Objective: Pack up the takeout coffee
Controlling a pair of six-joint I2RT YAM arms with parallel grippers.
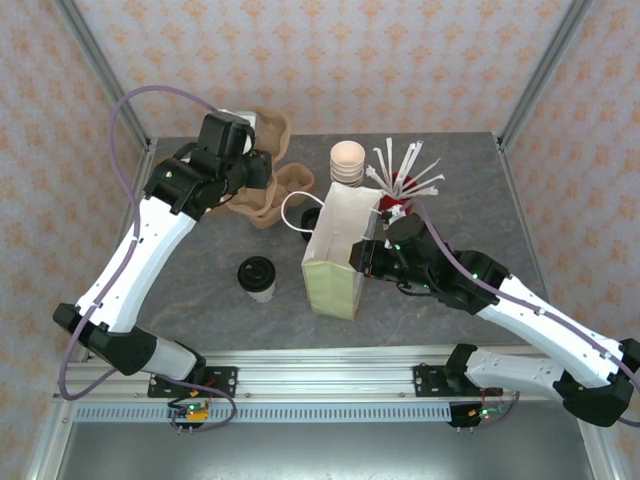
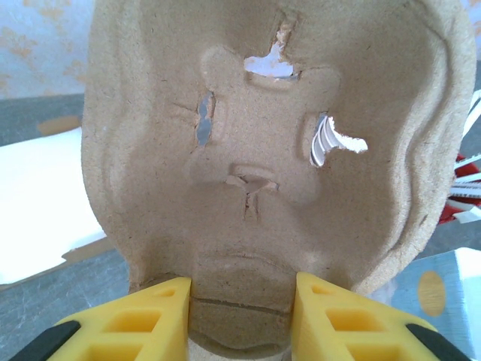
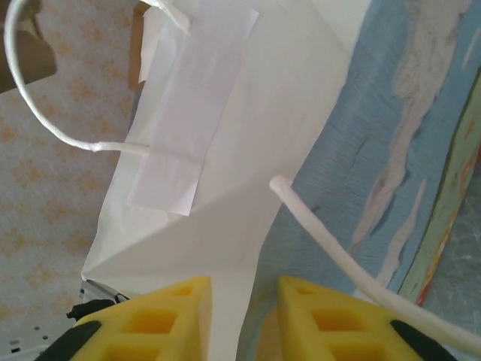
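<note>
The upright takeout coffee (image 1: 257, 277) is pictured just left of the paper bag (image 1: 335, 255) between the open fingers of the right end effector (image 3: 244, 289), the left end effector (image 2: 242, 286) clamped on a cup carrier (image 2: 255, 150).

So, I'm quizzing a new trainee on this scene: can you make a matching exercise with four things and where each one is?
Things:
1 coffee cup
2 paper bag
3 cup carrier
4 stirrers

Places:
A in the left tool
B in the red cup behind the bag
C alone on the table, left of the bag
D its wall between the fingers of the right tool

Pairs: 1-C, 2-D, 3-A, 4-B
</note>
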